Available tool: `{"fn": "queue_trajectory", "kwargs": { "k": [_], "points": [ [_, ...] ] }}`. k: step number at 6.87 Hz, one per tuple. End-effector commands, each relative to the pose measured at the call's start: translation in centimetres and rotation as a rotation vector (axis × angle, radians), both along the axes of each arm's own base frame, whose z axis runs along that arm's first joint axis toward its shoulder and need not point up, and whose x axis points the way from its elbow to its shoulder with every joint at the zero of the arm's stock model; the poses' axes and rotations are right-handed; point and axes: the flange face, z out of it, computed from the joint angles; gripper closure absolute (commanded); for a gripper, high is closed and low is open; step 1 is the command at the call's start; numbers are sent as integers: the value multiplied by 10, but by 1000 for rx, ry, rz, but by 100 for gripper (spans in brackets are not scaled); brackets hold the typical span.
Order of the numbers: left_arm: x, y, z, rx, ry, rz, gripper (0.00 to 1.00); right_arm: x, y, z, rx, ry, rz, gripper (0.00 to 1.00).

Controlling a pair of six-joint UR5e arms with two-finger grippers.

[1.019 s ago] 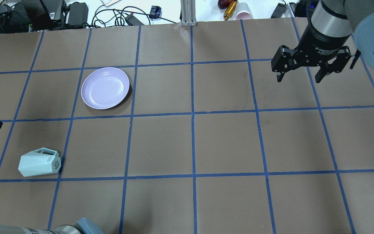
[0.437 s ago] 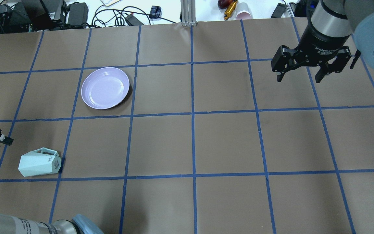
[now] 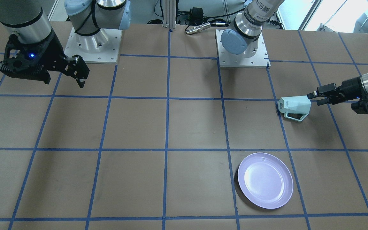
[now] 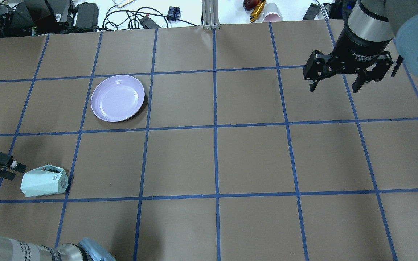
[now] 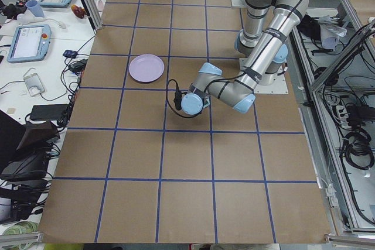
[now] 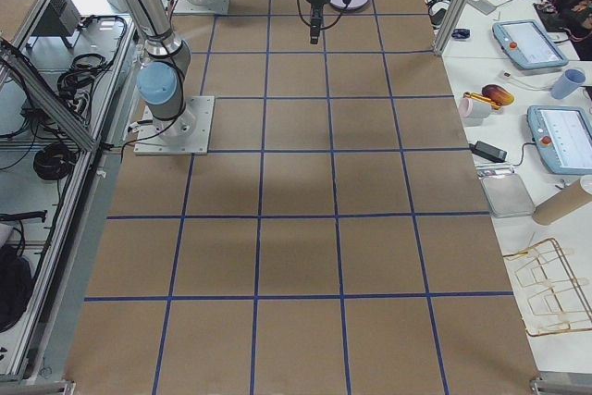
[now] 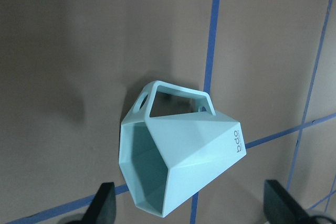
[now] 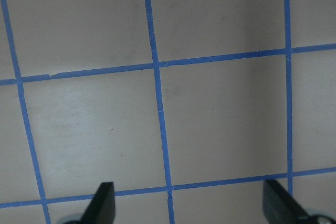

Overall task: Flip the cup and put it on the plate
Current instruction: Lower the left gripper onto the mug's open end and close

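Overhead exterior view: the left gripper (image 4: pixel 19 173) has slid in from the table (image 4: pixel 252 159) edge, jaws spread, to just beside the cup (image 4: pixel 44 181). The cup lies on its side, well apart from the plate (image 4: pixel 117 98). Contact seems not yet made, so the grasp likely comes next. The right gripper (image 4: pixel 334 88) hangs unclenched, unmoved.

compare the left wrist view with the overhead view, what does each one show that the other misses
Only the left wrist view shows the cup's open mouth and its inside, facing the camera. Only the overhead view shows the plate, empty and apart from the cup, and the open right gripper far across the table. Both show the cup lying on its side, its handle and lettering, and the open left gripper's fingers just short of it.
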Motion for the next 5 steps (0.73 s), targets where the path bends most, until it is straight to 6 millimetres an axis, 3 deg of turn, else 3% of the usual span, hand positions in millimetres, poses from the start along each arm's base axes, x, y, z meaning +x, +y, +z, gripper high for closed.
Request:
{"fn": "queue_trajectory", "kwargs": {
  "k": [1,5],
  "points": [
    [-8,4,-19,6,51,0,0,0,0,0,0,0,0,0],
    [-21,6,-38,0,121,31,0,0,0,0,0,0,0,0]
  ]
}}
